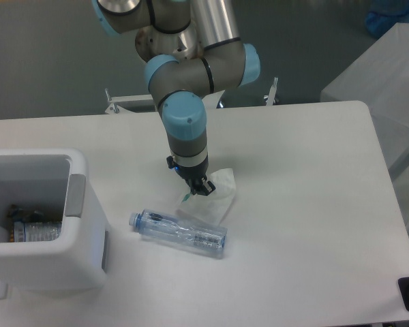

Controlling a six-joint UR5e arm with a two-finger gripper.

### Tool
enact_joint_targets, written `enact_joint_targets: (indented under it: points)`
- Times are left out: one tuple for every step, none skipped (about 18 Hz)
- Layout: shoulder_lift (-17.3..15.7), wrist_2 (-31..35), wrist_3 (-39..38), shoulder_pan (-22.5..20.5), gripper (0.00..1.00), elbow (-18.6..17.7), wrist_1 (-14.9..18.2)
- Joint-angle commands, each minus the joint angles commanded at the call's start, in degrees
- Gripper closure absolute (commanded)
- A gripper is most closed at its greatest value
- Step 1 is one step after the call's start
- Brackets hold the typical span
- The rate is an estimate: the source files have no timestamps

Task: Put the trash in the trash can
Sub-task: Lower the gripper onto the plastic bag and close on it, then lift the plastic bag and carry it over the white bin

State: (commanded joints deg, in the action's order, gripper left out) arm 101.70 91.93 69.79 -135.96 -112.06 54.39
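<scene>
The trash can [37,225] sits at the counter's [307,204] 9 o'clock edge, its left side cut off by the frame. Inside lies what looks like another bottle and some dark bits, too shadowed to name. The tool [200,189], near the middle, is pinched closed on the wrapper [211,199], whose green bit shows beside the fingers. The wrapper's lower edge is hard to trace. The bottle [178,231] lies on its side at the tool's 6 o'clock, cap toward the can.
</scene>
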Motion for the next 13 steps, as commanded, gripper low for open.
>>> enact_joint_targets:
  points:
    - [-1.1,-0.3,0.0,-0.3,0.99,0.2,0.8]
    - [-2.5,-0.5,0.0,-0.6,0.99,0.2,1.2]
    - [-4.0,-0.9,0.0,-1.1,0.99,0.2,1.7]
    - [-5.6,-1.8,0.0,-2.2,0.98,0.4,3.2]
    - [-7.2,-3.6,0.1,-3.2,0.98,1.0,6.0]
    - [-8.6,-5.8,0.1,-4.6,0.98,1.8,8.9]
    - [-9.9,-8.0,0.1,-5.6,0.98,2.6,10.9]
    - [-10.7,-10.2,-0.3,-6.2,0.98,3.7,12.0]
    - [-11.4,-12.2,-0.9,-6.5,0.98,4.6,12.3]
    - [-12.0,-13.8,-1.2,-6.9,0.98,5.3,12.3]
    - [-12.5,-15.2,-2.5,-7.0,0.98,6.1,12.3]
    - [-12.5,-16.9,-5.1,-7.0,0.98,7.5,12.3]
    - [-12.5,-19.1,-8.7,-6.9,0.98,9.0,12.2]
